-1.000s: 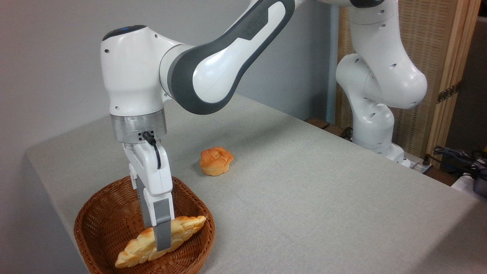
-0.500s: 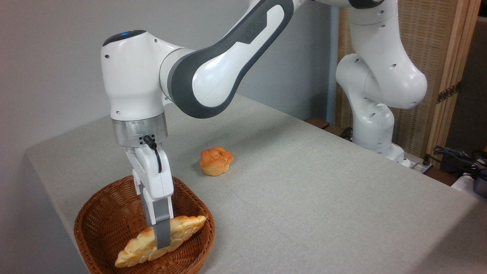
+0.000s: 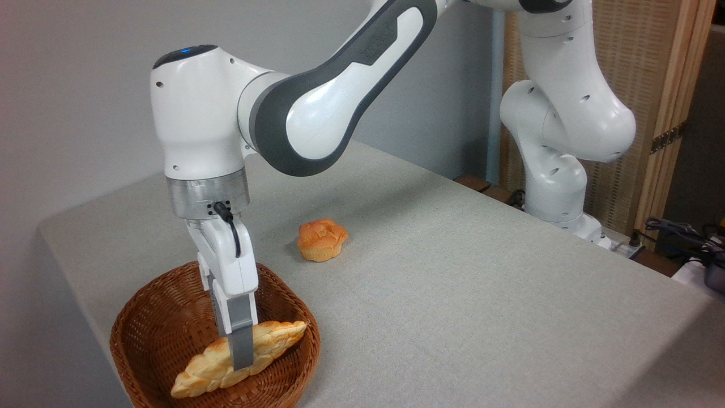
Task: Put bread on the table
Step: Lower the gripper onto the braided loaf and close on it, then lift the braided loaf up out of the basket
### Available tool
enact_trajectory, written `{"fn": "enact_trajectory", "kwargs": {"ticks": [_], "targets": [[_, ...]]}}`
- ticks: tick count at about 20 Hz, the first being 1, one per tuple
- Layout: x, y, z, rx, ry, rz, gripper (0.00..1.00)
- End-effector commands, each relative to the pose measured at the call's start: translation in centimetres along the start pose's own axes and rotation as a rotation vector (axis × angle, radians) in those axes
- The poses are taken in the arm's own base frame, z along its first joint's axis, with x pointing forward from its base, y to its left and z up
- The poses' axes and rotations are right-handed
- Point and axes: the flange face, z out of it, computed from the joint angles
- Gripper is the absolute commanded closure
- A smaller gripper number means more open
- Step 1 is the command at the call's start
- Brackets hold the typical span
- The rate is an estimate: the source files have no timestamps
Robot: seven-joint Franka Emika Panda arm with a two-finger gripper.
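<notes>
The bread (image 3: 273, 336), a long braided golden loaf, lies slantwise in the front of a brown wicker basket (image 3: 144, 326) at the lower left. My gripper (image 3: 237, 358) comes straight down onto the loaf's middle. Its grey near finger (image 3: 242, 348) lies against the loaf's front side, and the other finger is hidden behind the loaf. The jaws are closing on the loaf, which still rests in the basket. The table (image 3: 453, 283) is covered in light grey-beige cloth.
A small round orange bun (image 3: 321, 239) sits on the cloth behind and to the right of the basket. The arm's white base (image 3: 558, 192) stands at the table's far right, with cables (image 3: 679, 232) beyond it. The table's edge runs close to the basket's left side.
The wrist has shifted slightly. The bread and the basket have not visibly moved.
</notes>
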Motion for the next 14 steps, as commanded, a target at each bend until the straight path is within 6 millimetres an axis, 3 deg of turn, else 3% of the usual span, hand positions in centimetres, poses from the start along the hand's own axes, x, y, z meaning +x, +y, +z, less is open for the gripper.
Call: {"fn": "enact_trajectory", "kwargs": {"ticks": [1, 6, 10, 14], "targets": [[0.0, -0.1, 0.0, 0.023, 0.005, 0.03, 0.7], [0.0, -0.1, -0.3, 0.026, 0.008, 0.023, 0.76], [0.2, -0.1, -1.2, 0.027, 0.025, 0.01, 0.91], [0.6, 0.2, -1.5, 0.028, 0.031, 0.013, 0.93]]}}
